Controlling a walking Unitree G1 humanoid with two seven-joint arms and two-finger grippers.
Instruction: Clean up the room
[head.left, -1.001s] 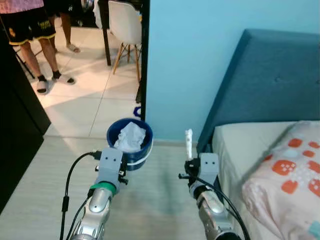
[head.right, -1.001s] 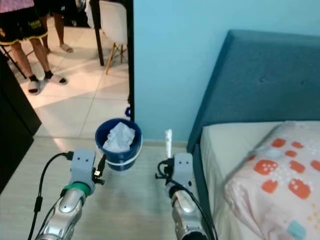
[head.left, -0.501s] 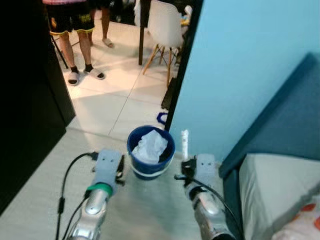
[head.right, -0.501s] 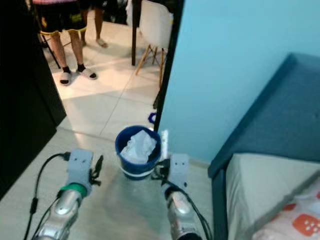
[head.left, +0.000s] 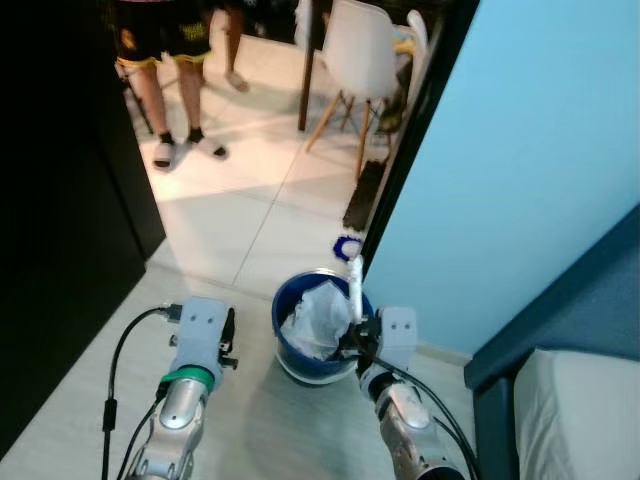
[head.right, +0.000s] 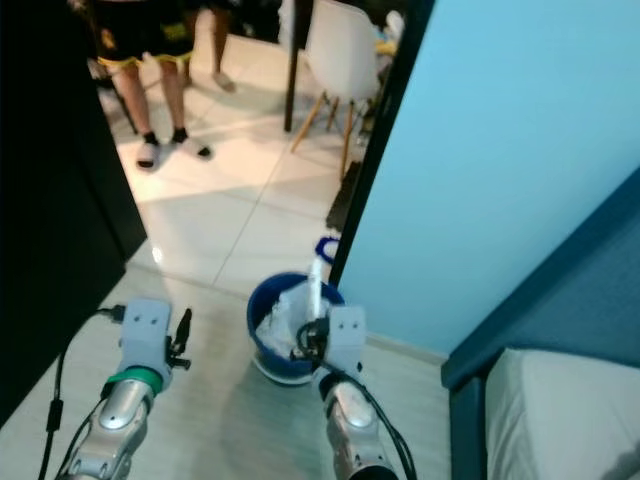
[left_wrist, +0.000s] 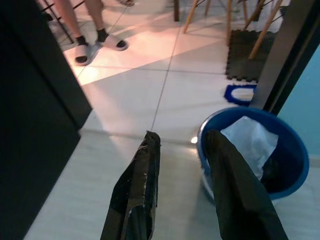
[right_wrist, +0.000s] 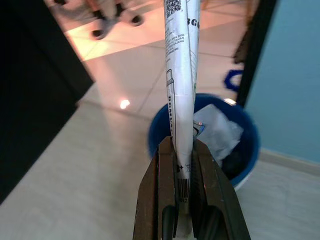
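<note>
A blue bin (head.left: 296, 362) stands on the floor beside the blue wall, with crumpled white paper (head.left: 318, 312) inside. My right gripper (head.left: 356, 338) is shut on a long white printed tube (right_wrist: 181, 75), which is held short of the bin. The tube's tip (head.left: 354, 272) rises above the bin in view. My left gripper (head.left: 227, 335) hovers to the left of the bin, open and with nothing between its fingers (left_wrist: 145, 165). In the left wrist view the bin (left_wrist: 292, 167) lies just beyond the fingertips.
A tall black cabinet (head.left: 60, 250) lines the left. A doorway ahead opens onto tiled floor with a person's legs (head.left: 175, 110), a white chair (head.left: 365, 50), a dark mat (head.left: 362, 195) and a small blue ring (head.left: 346, 247). A teal headboard (head.left: 570, 320) and bed corner sit right.
The camera has moved forward and swung left, so the bed slid off to the right and the bin is nearer. My right gripper with the tube is still short of the bin.
</note>
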